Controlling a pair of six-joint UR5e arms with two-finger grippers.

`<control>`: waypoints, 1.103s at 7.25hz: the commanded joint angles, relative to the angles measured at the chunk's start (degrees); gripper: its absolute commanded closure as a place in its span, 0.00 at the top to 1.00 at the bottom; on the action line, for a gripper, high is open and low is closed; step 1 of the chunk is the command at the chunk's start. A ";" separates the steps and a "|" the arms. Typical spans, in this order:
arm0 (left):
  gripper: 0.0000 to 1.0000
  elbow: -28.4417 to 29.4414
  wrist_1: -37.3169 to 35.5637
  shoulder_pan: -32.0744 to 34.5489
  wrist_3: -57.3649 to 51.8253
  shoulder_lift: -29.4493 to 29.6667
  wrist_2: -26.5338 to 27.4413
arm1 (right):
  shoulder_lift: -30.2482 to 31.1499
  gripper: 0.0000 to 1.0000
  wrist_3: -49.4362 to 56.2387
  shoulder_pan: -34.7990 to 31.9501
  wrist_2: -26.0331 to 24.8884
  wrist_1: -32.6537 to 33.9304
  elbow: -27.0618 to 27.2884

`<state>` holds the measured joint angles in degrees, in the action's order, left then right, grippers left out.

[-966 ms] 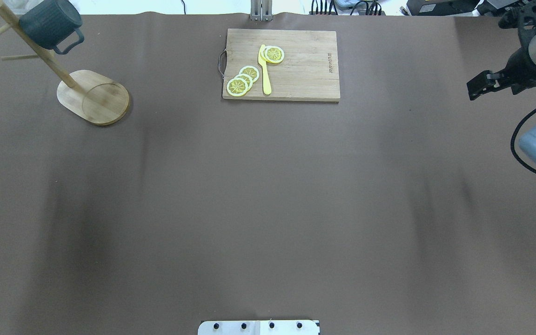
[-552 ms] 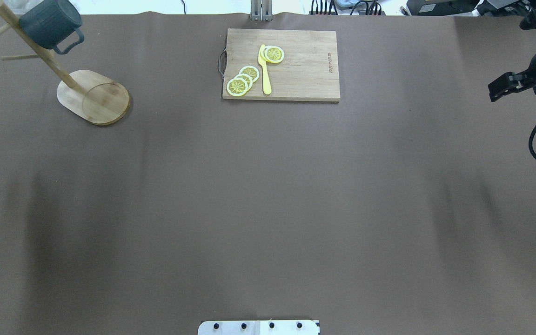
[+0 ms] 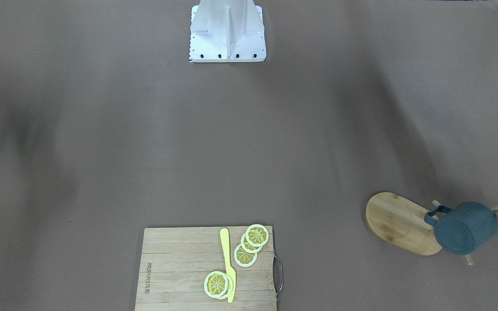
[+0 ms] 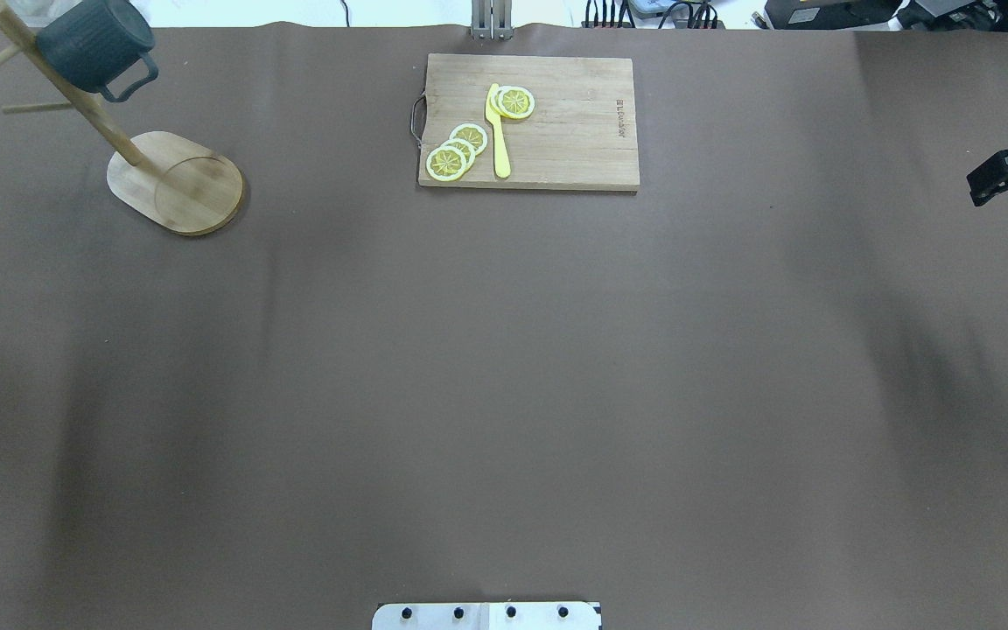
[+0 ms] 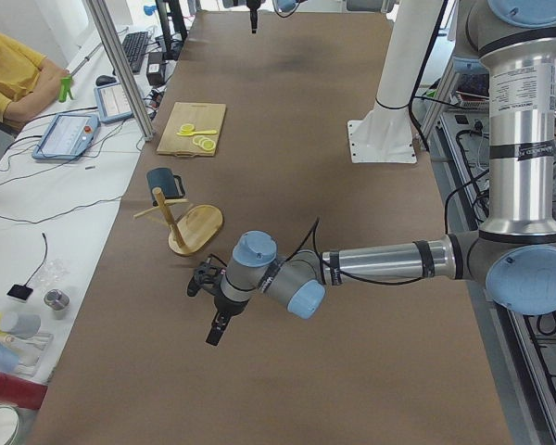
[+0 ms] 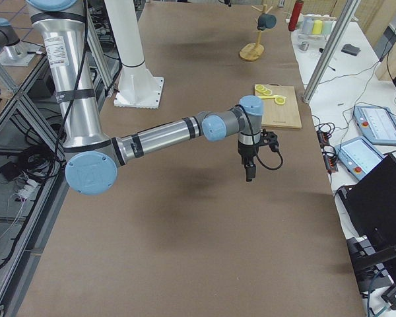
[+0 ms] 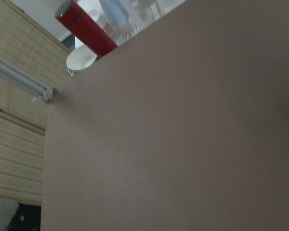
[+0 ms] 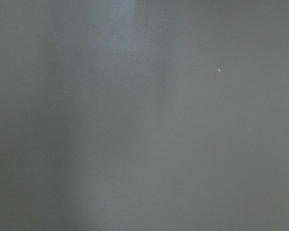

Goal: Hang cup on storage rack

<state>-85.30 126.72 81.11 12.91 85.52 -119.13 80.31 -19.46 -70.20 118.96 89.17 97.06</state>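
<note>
The table (image 4: 504,394) is holding one cup (image 4: 94,44), one storage rack (image 4: 176,184) and one cutting board (image 4: 574,131). Five lemon slices (image 4: 446,163) and one yellow knife (image 4: 499,144) are lying there. Two robot arms (image 5: 380,262) are showing.

The cutting board (image 4: 556,131) was pale slatted bamboo with visible grain, and its handle (image 4: 415,118) was thin metal wire. On the board, the knife (image 4: 499,144) and lemon slices (image 4: 448,162) looked like smooth yellow plastic. Well off the board's handle end, the storage rack (image 4: 198,197) was smooth light bamboo and the cup (image 4: 93,44) was ribbed and matt. Under the board, the table cover (image 4: 504,394) was matt brown and faintly creased.
</note>
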 commanded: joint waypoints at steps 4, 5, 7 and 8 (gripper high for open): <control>0.98 -3.63 -9.44 1.51 10.65 0.26 -24.14 | 0.53 1.00 11.96 -10.38 14.45 0.12 -7.67; 0.98 -4.60 -9.74 1.42 10.12 -1.31 -23.96 | 1.68 1.00 14.60 -12.75 14.46 0.12 -7.67; 0.98 -5.58 -9.74 1.42 10.03 -2.73 -23.78 | 2.30 1.00 21.61 -16.36 13.93 3.88 -7.32; 0.98 -5.84 -9.74 1.34 10.47 -3.17 -22.13 | 3.09 1.00 24.79 -17.07 14.28 4.51 -7.58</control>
<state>-90.70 117.04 82.51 23.07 83.06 -142.58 82.53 0.88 -85.82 133.03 92.34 89.64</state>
